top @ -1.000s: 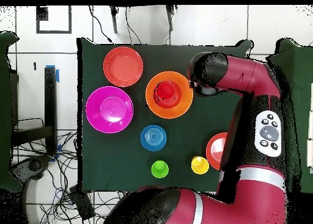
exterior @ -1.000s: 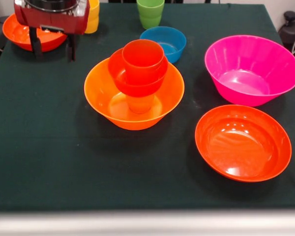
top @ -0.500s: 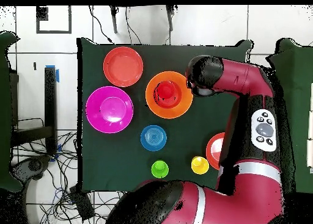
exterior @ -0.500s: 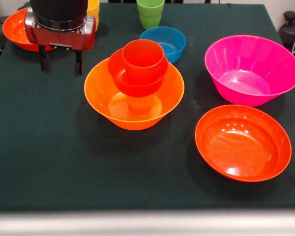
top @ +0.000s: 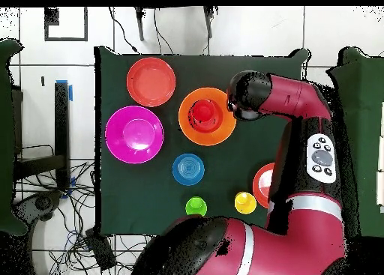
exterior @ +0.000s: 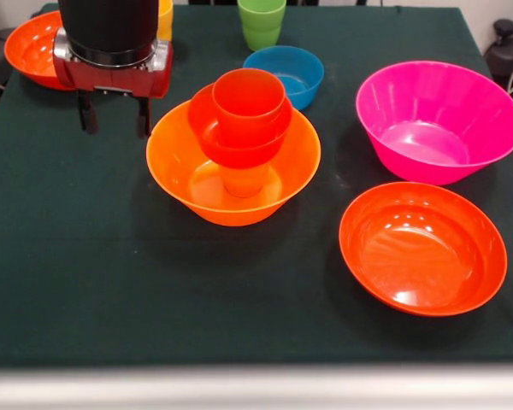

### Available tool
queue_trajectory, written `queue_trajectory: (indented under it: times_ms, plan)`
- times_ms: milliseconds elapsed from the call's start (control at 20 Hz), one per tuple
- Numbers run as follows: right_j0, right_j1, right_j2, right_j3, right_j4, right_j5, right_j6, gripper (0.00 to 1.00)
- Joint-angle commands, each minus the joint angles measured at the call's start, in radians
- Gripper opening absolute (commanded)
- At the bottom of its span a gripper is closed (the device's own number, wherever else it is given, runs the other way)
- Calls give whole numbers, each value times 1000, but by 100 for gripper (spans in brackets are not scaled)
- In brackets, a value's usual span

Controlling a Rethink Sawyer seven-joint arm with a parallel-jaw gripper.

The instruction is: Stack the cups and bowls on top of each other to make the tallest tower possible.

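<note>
Since a second ago the gripper [exterior: 114,115] has come down a little near the large orange bowl [exterior: 233,166] and now hangs just beside its rim, fingers [exterior: 88,114] spread with nothing between them. Inside that bowl stands the tower [exterior: 241,128] — a red-orange cup [exterior: 248,104] in a small red-orange bowl [exterior: 237,145] on an upturned orange cup [exterior: 244,180]. Around it on the green table [exterior: 85,256] sit the blue bowl [exterior: 284,74], magenta bowl [exterior: 439,120], two wide red-orange bowls [exterior: 422,248] — and the green cup [exterior: 262,22] and yellow cup [top: 245,203].

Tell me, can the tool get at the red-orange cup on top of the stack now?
Probably yes. The tool hangs open beside the large orange bowl, and nothing stands over the red-orange cup.
</note>
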Motion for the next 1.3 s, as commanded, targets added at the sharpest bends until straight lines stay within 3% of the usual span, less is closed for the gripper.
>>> queue_trajectory:
  times_ms: [50,650,1300]
  plan:
    - [1,20,97,57,-118,-4,-236,100]
    - [4,16,104,41,-143,35,-215,100]
    - [-63,-71,89,242,-171,-70,-198,100]
